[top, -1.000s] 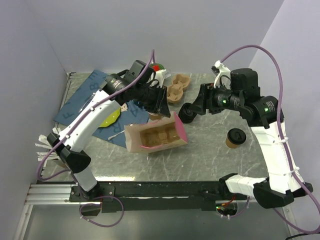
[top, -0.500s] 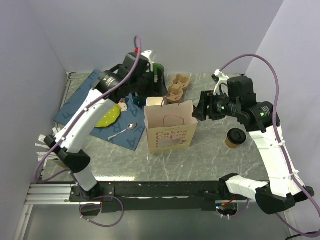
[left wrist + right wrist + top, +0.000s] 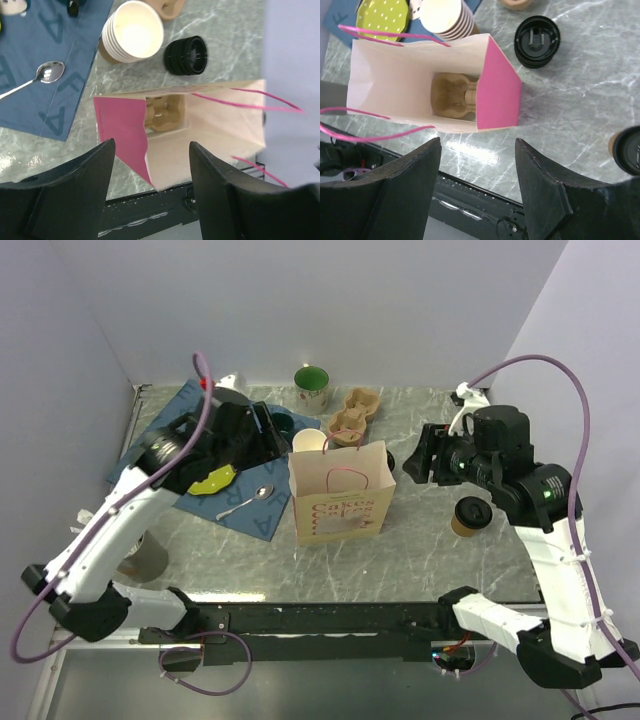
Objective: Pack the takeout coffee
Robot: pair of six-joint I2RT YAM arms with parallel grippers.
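**Item 1. takeout coffee** (image 3: 470, 515): a kraft cup with a black sip lid. It is standing upright on the table (image 3: 420, 550), to the right of the bag and apart from it. Nothing is gripping it, so it is not yet packed.

**Item 2. paper bag** (image 3: 340, 490): it is standing upright at the middle of the table with its mouth gaping upward and its pink handles splayed. It appears to be waiting to take the cup from above.

**Item 3. pulp carrier** (image 3: 452, 95): it is lying in the bottom of the bag, probably to seat the cup and keep it from tipping.

**Item 4. left gripper** (image 3: 152, 147): it is hovering to the left of the bag, over the blue cloth. Its jaws are spread and carrying nothing.

**Item 5. right gripper** (image 3: 477, 142): it is hanging above the bag's right side, with the coffee showing at the edge of its wrist view. Its jaws are likewise spread and empty. This is the nearer arm to the cup and so the likelier one to fetch it.

**Item 6. stack of lidless cups** (image 3: 132, 32) and **loose black lid** (image 3: 186, 55): they are sitting just behind the bag. Neither belongs to this order.

**Item 7. blue cloth** (image 3: 175, 435): it is bearing a spoon (image 3: 47, 72) and a yellow plate (image 3: 215, 478) on the left, well away from the packing.
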